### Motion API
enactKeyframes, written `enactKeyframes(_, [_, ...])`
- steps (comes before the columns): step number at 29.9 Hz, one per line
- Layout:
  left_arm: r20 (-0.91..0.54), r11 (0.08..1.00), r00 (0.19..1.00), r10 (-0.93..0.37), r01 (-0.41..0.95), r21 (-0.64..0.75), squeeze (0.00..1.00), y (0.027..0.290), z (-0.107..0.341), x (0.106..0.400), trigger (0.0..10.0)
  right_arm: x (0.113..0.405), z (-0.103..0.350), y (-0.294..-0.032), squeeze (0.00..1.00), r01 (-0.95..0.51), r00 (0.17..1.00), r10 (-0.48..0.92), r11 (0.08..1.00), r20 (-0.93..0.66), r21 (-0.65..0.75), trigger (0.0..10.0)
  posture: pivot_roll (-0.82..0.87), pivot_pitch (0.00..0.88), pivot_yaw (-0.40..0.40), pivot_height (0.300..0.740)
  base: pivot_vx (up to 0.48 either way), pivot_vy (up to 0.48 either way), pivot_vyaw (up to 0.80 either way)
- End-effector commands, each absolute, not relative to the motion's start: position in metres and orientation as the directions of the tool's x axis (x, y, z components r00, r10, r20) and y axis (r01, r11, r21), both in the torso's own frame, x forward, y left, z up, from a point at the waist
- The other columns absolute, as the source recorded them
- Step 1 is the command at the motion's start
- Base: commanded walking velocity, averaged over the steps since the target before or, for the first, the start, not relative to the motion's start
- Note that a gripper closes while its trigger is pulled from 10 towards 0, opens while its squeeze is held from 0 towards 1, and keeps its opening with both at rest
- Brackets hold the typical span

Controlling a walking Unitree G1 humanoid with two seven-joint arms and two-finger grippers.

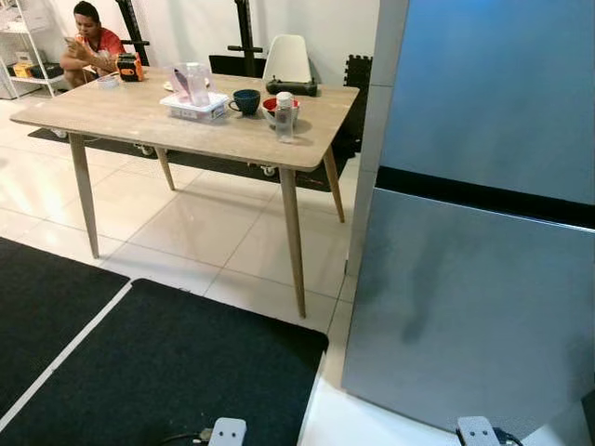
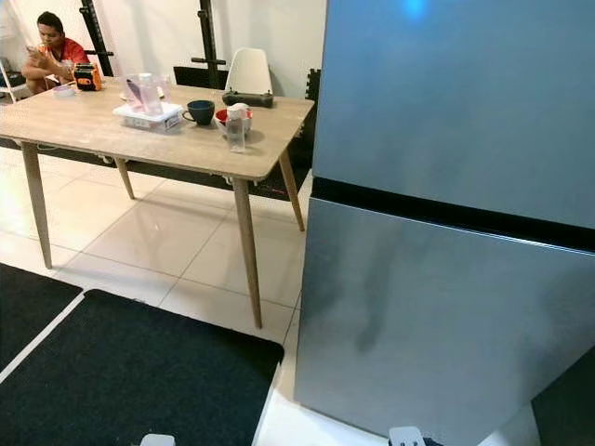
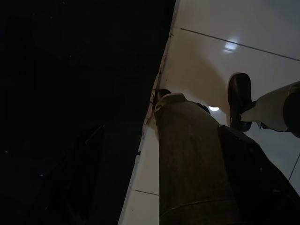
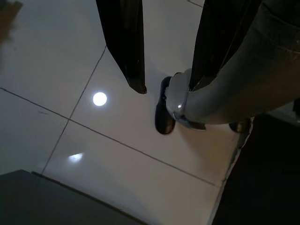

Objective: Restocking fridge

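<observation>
Far L, a person point(image 1: 90, 46) in a red top sits at the far end of the wood table point(image 1: 139, 119), w/ an orange box point(image 1: 129, 67) on the tabletop beside them. Mid-table: white tray point(image 1: 195, 108) holding clear glasses, then a dark blue mug point(image 1: 246, 100) just R of it, a red bowl point(image 1: 270, 107) next, and a small clear bottle w/ white cap point(image 1: 284, 117) standing upright at the table's near R edge, touching or overlapping the bowl in view, can't tell which. White chair point(image 1: 287, 59) behind the table. Floor is glossy tile w/ black mats point(image 1: 177, 372) near the robot. R side: grey fridge point(image 1: 483, 232), both doors closed, tall axis vertical, front facing the robot and angled slightly toward the table; dark seam btwn upper and lower door. Fridge stands just R of the table, close ahead of the robot. Both arms hang idle, low by the legs. Left gripper point(image 3: 84, 173) in shade over the mat edge, too dark, can't tell its state. Right gripper point(image 4: 166, 70) hangs over tile, fingers point(image 4: 126, 47) spread apart, holding nothing, in front of the lower fridge door and apart from the bottle.
</observation>
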State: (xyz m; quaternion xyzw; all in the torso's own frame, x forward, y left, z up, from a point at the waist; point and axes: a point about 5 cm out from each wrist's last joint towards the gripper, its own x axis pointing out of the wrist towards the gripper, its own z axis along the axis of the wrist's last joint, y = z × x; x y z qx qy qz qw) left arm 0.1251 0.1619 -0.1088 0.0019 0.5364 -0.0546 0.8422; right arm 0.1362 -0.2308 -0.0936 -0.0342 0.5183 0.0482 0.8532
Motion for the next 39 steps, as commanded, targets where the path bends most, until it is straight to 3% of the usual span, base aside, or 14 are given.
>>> enactKeyframes(1, [-0.929, 0.994, 0.36, -0.087, 0.098, -0.056, 0.0, 0.163, -0.113, 0.11, 10.0, 0.133, -0.095, -0.228, 0.0, -0.144, 0.441, 0.049, 0.989, -0.896, -0.017, 10.0, -0.09, 0.0, -0.007, 0.74, -0.304, 0.0, 0.0])
enactKeyframes(11, [-0.929, 0.994, 0.358, -0.09, 0.097, -0.059, 0.0, 0.163, -0.114, 0.11, 10.0, 0.118, -0.1, -0.231, 0.0, -0.2, 0.376, 0.033, 0.979, -0.926, -0.047, 10.0, -0.08, 0.0, -0.007, 0.74, -0.319, 0.0, 0.0])
enactKeyframes(39, [-0.929, 0.993, 0.358, -0.096, 0.097, -0.065, 0.0, 0.162, -0.114, 0.11, 10.0, 0.114, -0.101, -0.229, 0.0, -0.232, 0.346, 0.093, 0.973, -0.934, 0.011, 10.0, -0.09, 0.0, -0.011, 0.74, -0.322, 0.0, 0.0])
